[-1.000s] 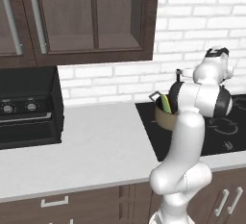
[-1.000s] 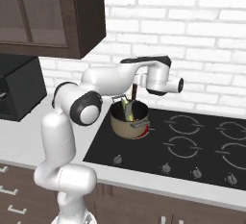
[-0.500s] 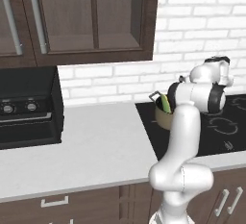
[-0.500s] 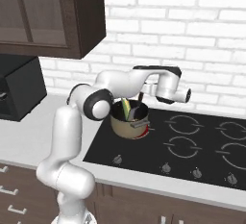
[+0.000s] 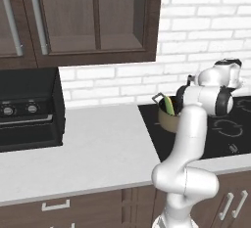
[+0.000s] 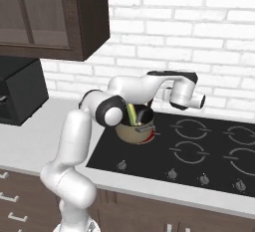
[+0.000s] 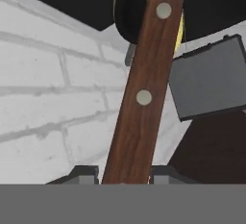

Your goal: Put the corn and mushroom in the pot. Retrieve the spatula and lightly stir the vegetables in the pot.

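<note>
Looking along the hand, I see the gripper [image 7: 124, 177] clamped on the spatula [image 7: 143, 81], whose blade is cut off. The corn [image 6: 132, 114] leans in the pot [image 6: 135, 131]; mushroom undetectable.

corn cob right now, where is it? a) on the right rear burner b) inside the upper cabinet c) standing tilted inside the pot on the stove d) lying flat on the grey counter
c: the pale green corn cob leans inside the tan pot, its top end poking above the rim, and the pot sits on the black cooktop at its left rear corner.
</note>
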You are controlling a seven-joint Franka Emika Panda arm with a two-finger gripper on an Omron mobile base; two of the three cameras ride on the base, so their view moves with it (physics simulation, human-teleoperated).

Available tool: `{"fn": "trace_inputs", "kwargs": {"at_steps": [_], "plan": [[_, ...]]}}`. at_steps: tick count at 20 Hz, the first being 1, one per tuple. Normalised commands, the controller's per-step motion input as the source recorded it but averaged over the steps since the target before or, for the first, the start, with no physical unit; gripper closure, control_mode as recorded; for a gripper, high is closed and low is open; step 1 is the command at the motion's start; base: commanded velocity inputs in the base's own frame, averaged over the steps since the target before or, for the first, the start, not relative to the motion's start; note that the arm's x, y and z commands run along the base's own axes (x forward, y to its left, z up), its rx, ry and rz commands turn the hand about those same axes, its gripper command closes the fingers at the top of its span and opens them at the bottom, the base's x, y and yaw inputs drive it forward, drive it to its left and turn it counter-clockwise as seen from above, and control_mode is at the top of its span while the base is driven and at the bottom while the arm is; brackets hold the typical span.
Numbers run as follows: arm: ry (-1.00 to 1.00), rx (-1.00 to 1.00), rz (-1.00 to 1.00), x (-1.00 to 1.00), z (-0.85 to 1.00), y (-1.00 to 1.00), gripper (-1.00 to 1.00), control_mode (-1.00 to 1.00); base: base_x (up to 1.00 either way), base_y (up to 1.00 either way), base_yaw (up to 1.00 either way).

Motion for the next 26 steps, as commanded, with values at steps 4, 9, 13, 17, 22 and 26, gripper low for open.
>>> {"fn": "trace_inputs", "kwargs": {"at_steps": [4,9,13,17,22,26], "plan": [[-0.23,-0.1,0.0,-0.06,0.54,-0.04,1.0,-1.0,0.0,0.0,0.0],[-0.07,-0.08,0.01,-0.46,0.2,0.15,1.0,-1.0,0.0,0.0,0.0],[0.04,-0.02,0.07,-0.42,0.11,0.39,1.0,-1.0,0.0,0.0,0.0],[0.03,0.0,0.15,0.02,0.02,0.66,1.0,-1.0,0.0,0.0,0.0],[0.0,-0.01,0.13,0.07,0.0,0.34,1.0,-1.0,0.0,0.0,0.0],[-0.04,-0.01,0.22,0.0,0.0,0.01,1.0,-1.0,0.0,0.0,0.0]]}}
